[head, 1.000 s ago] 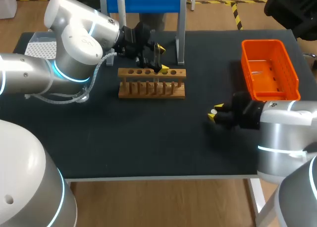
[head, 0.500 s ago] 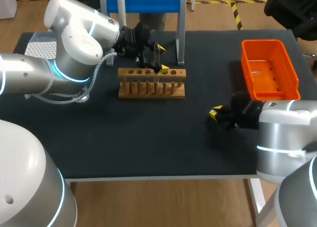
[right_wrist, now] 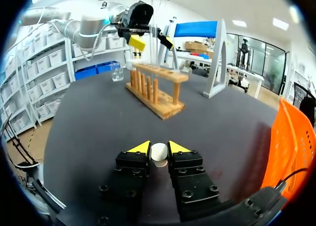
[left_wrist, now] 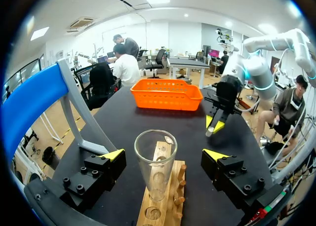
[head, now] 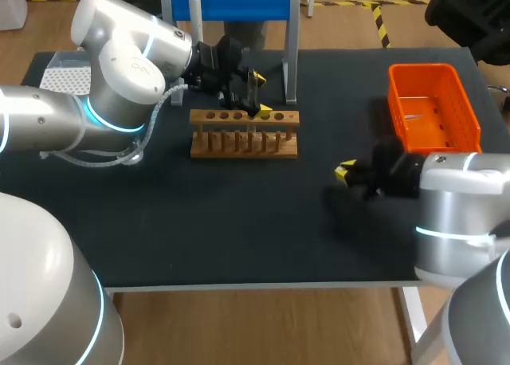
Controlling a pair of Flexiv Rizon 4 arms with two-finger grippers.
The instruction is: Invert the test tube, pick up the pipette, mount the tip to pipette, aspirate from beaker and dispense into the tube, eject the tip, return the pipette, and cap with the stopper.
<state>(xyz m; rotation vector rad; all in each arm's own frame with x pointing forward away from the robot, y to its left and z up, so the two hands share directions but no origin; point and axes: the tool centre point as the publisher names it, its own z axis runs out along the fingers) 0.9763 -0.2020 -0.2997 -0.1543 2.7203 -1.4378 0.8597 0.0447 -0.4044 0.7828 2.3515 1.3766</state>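
1. The black tabletop [head: 223,221] carries everything, with a blue-barred stand [head: 231,2] at its far edge.
2. An orange basket [head: 434,110] sits off to the right side.
3. The wooden rack [head: 244,151] lies mid-tabletop, just in front of the stand.
4. The left hand [left_wrist: 164,154] is over the rack, spread wide, with a yellow tip on either side of the tube and neither touching it.
5. The test tube [left_wrist: 154,169] is clear glass, upright in the rack, open mouth up.
6. The right hand [right_wrist: 159,148] hangs low between rack and basket, pinching the stopper [right_wrist: 159,155], a small white round plug.
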